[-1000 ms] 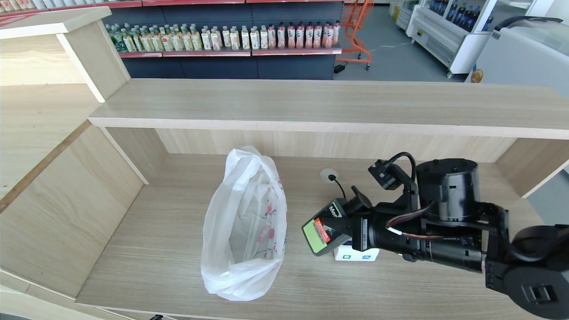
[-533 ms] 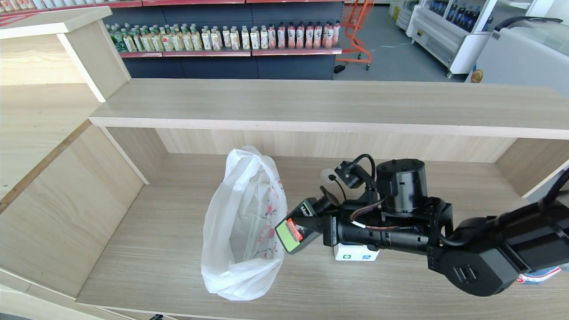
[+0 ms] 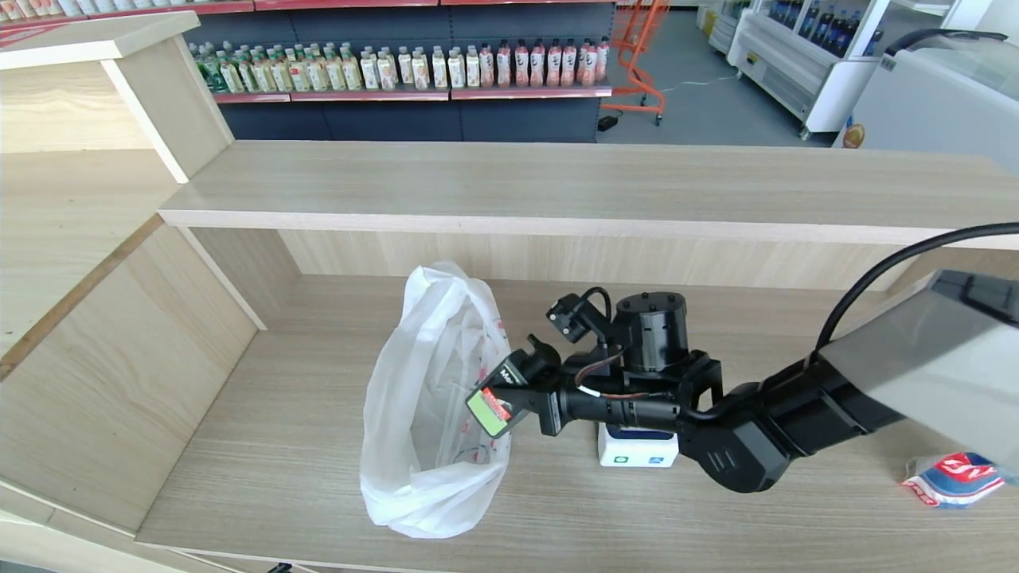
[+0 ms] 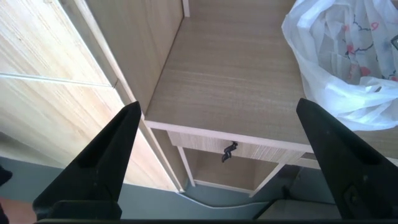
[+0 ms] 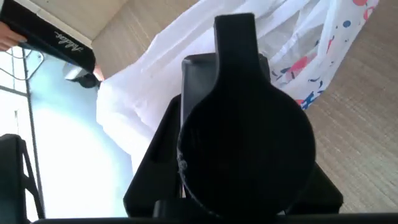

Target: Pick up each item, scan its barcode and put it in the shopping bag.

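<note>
- One dark pack (image 3: 488, 408) with a green and red label is clamped end-on in the right gripper (image 3: 525, 382). It is tilted, with its label face turned up and toward the robot.
- The pack hangs at the right-hand rim of the shopping bag (image 3: 430, 414), its labelled end over the bag's open mouth, above the counter and not resting on it.
- In the right wrist view the pack and finger show as a black shape in front of the shopping bag (image 5: 186, 81), whose white plastic carries red and blue print.
- The shopping bag stands upright on the lower counter (image 3: 279, 446), mouth open and sides crumpled, in the left half of the recess.
- A small white box (image 3: 637, 454) sits on the counter just to the right of the bag, partly under the right arm.
- One red, white and blue packet (image 3: 951, 479) lies flat on the counter, well apart from the bag, at the far right.
- The left gripper (image 4: 217, 106) hangs with its two fingers spread wide and nothing between them, near the counter's front edge; the bag (image 4: 348, 56) lies off to one side of it.
- Behind the upper ledge (image 3: 573, 183), a store shelf (image 3: 398, 72) carries a row of bottles.
</note>
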Controlling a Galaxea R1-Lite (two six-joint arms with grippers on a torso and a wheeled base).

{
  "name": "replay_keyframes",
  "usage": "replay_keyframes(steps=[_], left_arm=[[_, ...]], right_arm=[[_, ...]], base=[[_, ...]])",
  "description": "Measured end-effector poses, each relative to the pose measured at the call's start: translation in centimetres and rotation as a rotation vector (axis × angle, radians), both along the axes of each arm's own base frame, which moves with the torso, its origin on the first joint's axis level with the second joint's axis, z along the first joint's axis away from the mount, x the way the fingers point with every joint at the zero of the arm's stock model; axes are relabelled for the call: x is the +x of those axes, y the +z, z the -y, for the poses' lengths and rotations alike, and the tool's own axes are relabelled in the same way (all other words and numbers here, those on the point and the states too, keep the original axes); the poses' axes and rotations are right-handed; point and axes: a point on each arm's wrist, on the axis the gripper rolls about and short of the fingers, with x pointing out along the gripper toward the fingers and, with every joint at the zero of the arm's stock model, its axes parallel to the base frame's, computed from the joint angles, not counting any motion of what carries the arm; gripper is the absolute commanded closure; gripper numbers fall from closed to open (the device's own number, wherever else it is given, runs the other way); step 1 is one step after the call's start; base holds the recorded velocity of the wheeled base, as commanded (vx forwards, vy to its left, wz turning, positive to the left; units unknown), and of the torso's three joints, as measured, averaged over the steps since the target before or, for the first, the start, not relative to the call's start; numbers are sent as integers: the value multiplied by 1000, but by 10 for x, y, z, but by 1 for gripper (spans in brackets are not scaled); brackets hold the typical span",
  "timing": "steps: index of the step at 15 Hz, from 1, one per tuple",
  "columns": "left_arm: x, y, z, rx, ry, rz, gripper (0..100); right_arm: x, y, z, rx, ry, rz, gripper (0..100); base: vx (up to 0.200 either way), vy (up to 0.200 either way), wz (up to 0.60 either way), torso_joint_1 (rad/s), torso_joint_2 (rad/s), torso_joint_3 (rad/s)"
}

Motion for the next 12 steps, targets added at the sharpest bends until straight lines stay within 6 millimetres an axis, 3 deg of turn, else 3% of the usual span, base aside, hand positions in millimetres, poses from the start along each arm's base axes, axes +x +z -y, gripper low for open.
replay_keyframes(steps=[9, 10, 12], left_arm=[[0, 0, 0, 0, 0, 0, 0], [0, 0, 0, 0, 0, 0, 0], [0, 0, 0, 0, 0, 0, 0]], right_arm=[[25, -42, -23, -130, 158, 234, 100], [27, -45, -23, -157, 172, 284, 0], [32, -49, -22, -188, 194, 350, 0]], base=[[0, 0, 0, 0, 0, 0], [0, 0, 0, 0, 0, 0], [0, 0, 0, 0, 0, 0]])
